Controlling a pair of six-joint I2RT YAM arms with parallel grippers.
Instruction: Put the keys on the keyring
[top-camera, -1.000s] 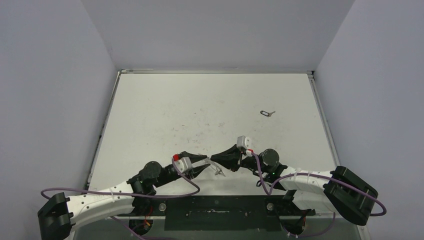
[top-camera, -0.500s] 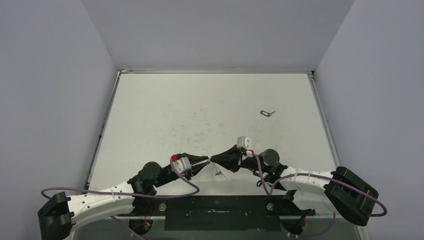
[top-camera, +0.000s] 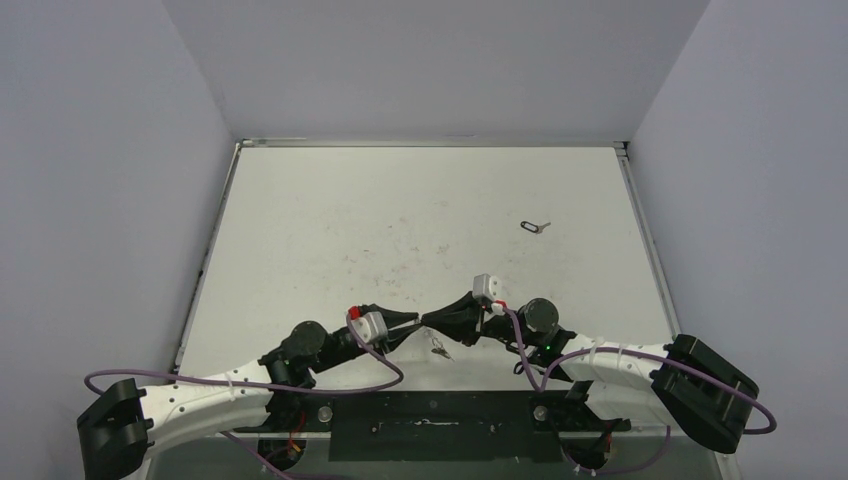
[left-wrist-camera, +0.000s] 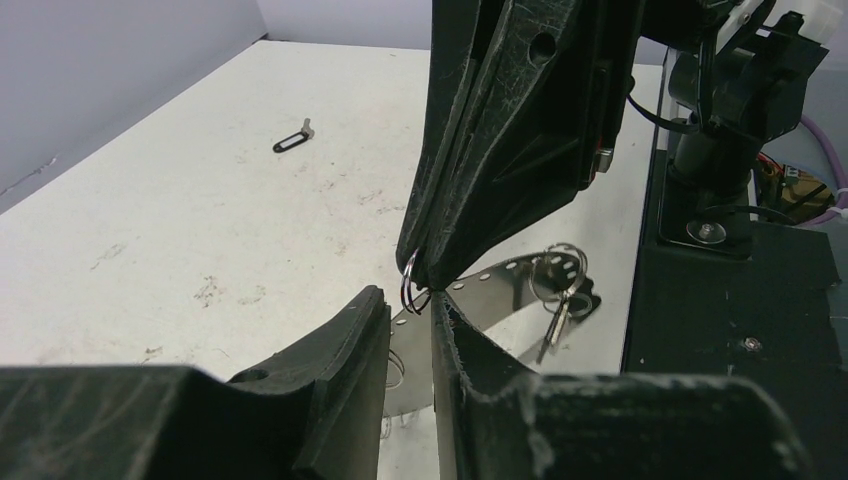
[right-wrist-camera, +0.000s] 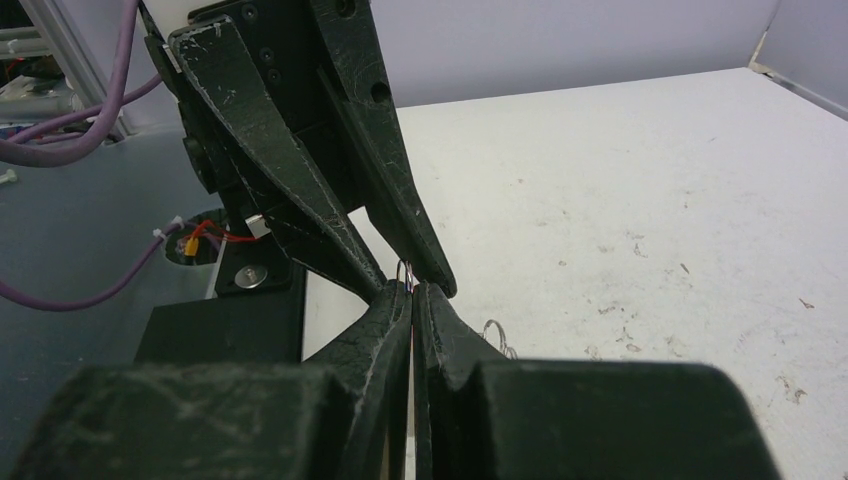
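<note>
Key position: the key (top-camera: 535, 226) lay flat on the table (top-camera: 330, 200), well apart from both grippers, farther out from the bases and off toward the right side.
Key's long axis: roughly across the table in the top view, with the black loop end toward the left and the silver blade toward the right.
Nearer arm: the right arm, by my judgement; the left would have had to reach across.
Keyring position: the keyring (left-wrist-camera: 492, 288) hung in the air between the two grippers, low over the near edge of the table, with its strung rings dangling on the side toward the right arm.
Grippers' relation: tip to tip, the left gripper (left-wrist-camera: 408, 300) pointing toward the right gripper (right-wrist-camera: 412, 290), almost touching.
Right jaws: pressed together, clamped on the keyring where a small ring (left-wrist-camera: 410, 285) sat at their tips.
Left jaws: narrowly apart, with the keyring's metal running through the gap; whether the pads actually pressed on it could not be told from the wrist view.
Key held: by neither gripper.
What the coming move turned on: as I read it, one gripper had to let go and travel out and to the right to the key, closing across its short side while the other kept the keyring up.
</note>
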